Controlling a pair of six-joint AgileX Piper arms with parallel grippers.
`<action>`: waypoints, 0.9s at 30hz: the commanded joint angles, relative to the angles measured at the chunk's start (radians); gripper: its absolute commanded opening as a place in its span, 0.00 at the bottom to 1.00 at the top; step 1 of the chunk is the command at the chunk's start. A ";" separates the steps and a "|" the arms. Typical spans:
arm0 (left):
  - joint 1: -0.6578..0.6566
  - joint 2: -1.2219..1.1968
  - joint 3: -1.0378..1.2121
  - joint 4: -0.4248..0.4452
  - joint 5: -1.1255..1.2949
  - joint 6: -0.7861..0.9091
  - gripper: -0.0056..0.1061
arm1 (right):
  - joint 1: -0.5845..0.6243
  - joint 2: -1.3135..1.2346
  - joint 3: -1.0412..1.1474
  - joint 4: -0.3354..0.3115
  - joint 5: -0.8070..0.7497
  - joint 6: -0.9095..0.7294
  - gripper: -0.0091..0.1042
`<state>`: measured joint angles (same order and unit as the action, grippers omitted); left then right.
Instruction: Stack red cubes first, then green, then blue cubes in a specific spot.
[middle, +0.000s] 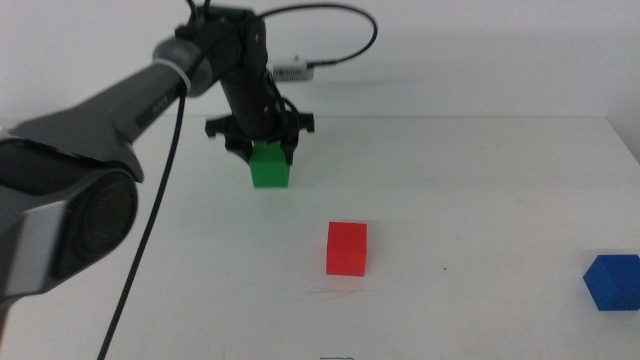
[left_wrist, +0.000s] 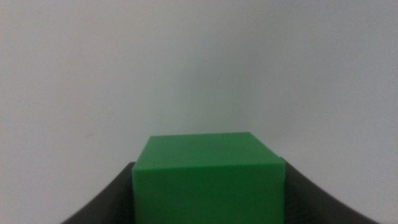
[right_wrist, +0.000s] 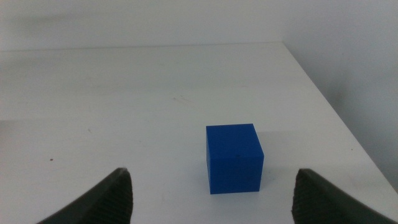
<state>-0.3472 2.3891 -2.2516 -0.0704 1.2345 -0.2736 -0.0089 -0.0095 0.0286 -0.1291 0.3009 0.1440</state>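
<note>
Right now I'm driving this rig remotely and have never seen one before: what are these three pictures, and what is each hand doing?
You have two robot arms at a white table. The middle view looks down over it; the other two come from cameras on each arm's wrist. The left hand reaches to the far side, its jaws on either side of the green cube, which shows at the bottom of the left wrist view. The red cube sits alone mid-table. The blue cube sits near the right edge. The right hand waits open just short of the blue cube, out of the middle view. Nothing is stacked yet.
</note>
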 joint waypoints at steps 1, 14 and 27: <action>-0.038 -0.160 -0.009 0.054 0.082 -0.031 0.04 | -0.005 0.005 -0.018 -0.015 -0.078 -0.009 0.66; -0.333 -0.503 0.465 0.243 -0.156 -0.405 0.04 | -0.005 0.005 -0.018 -0.015 -0.078 -0.009 0.66; -0.389 -0.427 0.464 0.217 -0.195 -0.425 0.04 | -0.005 0.005 -0.018 -0.015 -0.078 -0.009 0.66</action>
<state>-0.7335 2.0187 -1.7645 0.1499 1.0718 -0.6864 -0.0089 -0.0095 0.0286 -0.1291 0.3009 0.1440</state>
